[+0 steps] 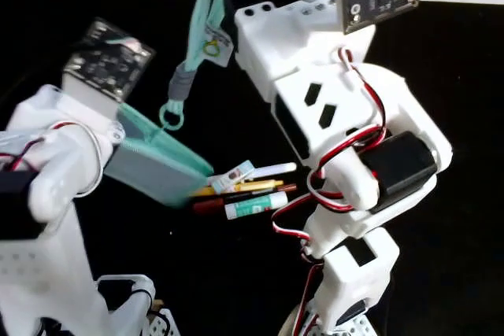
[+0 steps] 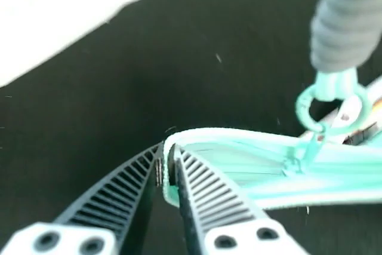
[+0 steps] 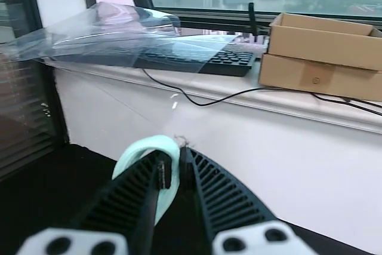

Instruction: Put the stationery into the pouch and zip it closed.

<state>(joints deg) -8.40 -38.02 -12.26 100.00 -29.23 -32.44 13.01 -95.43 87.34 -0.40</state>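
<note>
A mint pouch (image 1: pixel 153 159) hangs tilted above the black table. My left gripper (image 2: pixel 169 168) is shut on the pouch's end seam (image 2: pixel 179 141), and its zipper track (image 2: pixel 268 159) runs away from the fingers. Pens, a glue stick (image 1: pixel 256 205) and other stationery (image 1: pixel 244 187) lie loose by the pouch's lower end on the table. A mint strap (image 1: pixel 206 13) with a grey sleeve (image 2: pixel 349 22) and a ring (image 2: pixel 331 103) rises from the zipper pull. High above, my right gripper (image 3: pixel 173 168) is shut on the strap's loop (image 3: pixel 143 147).
The black table (image 1: pixel 441 53) spreads around both arms, with a white wall along its far edge. Past that edge, a windowsill holds a keyboard (image 3: pixel 203 58), plastic sheet and cardboard boxes (image 3: pixel 322 52). The right arm's body (image 1: pixel 354 155) stands close beside the stationery.
</note>
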